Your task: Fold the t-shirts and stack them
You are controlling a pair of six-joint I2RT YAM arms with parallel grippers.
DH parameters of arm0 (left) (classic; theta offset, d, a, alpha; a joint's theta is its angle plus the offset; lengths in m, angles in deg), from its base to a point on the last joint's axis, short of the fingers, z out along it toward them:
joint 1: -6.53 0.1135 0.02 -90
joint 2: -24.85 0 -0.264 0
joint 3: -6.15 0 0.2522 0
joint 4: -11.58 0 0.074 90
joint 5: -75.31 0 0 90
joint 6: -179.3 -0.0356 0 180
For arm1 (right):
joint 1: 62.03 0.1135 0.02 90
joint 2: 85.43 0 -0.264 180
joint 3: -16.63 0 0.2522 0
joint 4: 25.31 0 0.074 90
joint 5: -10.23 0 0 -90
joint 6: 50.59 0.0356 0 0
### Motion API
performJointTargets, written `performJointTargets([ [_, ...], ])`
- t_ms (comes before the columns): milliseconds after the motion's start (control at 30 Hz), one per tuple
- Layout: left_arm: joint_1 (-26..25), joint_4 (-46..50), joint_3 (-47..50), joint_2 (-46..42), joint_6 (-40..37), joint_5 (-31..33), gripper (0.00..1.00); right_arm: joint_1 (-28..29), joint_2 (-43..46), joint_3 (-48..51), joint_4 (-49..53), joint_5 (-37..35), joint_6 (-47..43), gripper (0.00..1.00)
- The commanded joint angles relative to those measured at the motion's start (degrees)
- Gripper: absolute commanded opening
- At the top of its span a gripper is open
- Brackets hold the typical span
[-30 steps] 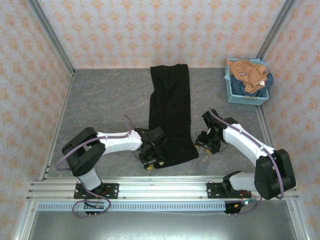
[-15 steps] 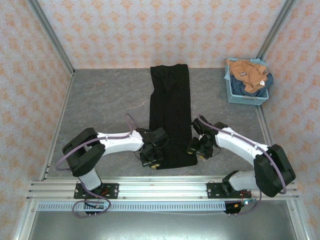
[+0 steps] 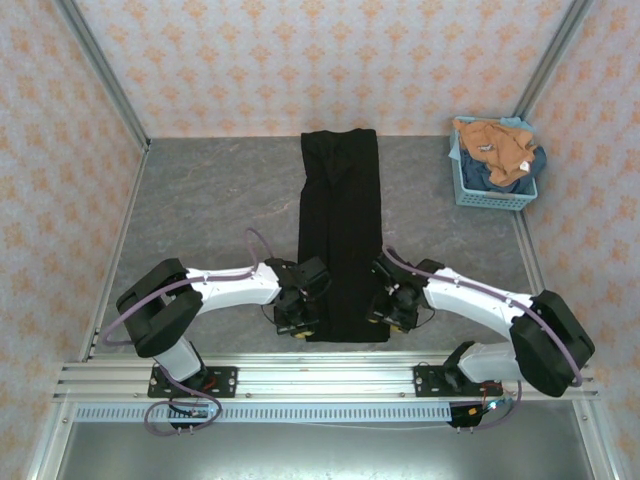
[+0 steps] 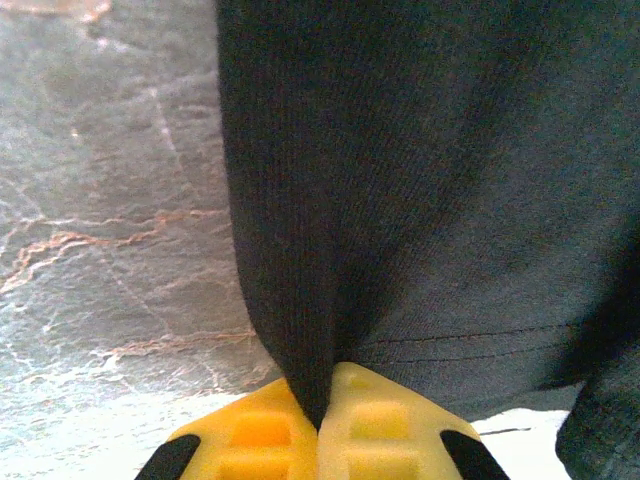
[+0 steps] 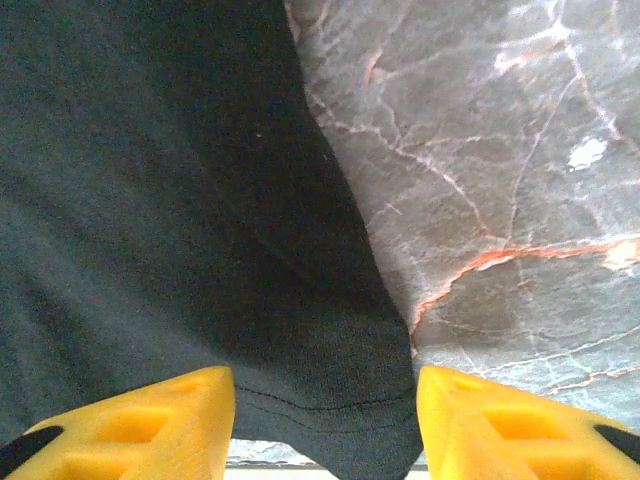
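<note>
**Black t-shirt [image 3: 340, 220]: near hem, two-corner pick-up**

Left gripper [image 4: 320, 425]: yellow fingers pressed together on the near-left hem corner, with cloth bunched in a ridge ahead of the tips.

Right gripper [image 5: 325, 410]: fingers parted, straddling the near-right hem corner, nothing pinched yet.

Advice: close the right fingers low over every layer, then raise both corners level so the fold lands square.

Beyond the fingers, the shirt lies as a long narrow strip on the marble table [image 3: 200, 220].

Far right: basket [image 3: 462, 185] holding the orange-tan t-shirt [image 3: 495, 145] over the dark blue t-shirt [image 3: 527, 170].
</note>
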Motion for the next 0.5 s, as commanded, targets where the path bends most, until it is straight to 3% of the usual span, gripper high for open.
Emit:
performJointTargets([
  [0,0.7,3.5,0.9,0.8,-2.1,1.3,0.0,0.6,-1.2,1.9,-1.0,-1.0,3.2,0.5],
  [133,1.0,3.8,0.6,0.9,-3.0,1.1,0.0,0.7,-3.9,2.5,-4.7,0.4,4.7,0.45],
  [267,1.1,4.0,0.5,0.0,-3.6,0.9,0.0,0.7,-5.2,0.7,-6.5,0.2,6.9,0.11],
  [333,1.2,4.5,-0.2,-2.1,-3.9,1.6,0.0,0.7,-2.9,-2.3,-2.9,-3.3,7.2,0.01],
  [467,1.4,5.9,-3.1,-9.7,-4.2,4.5,0.0,0.5,3.0,-11.3,8.1,-11.4,7.2,0.0],
])
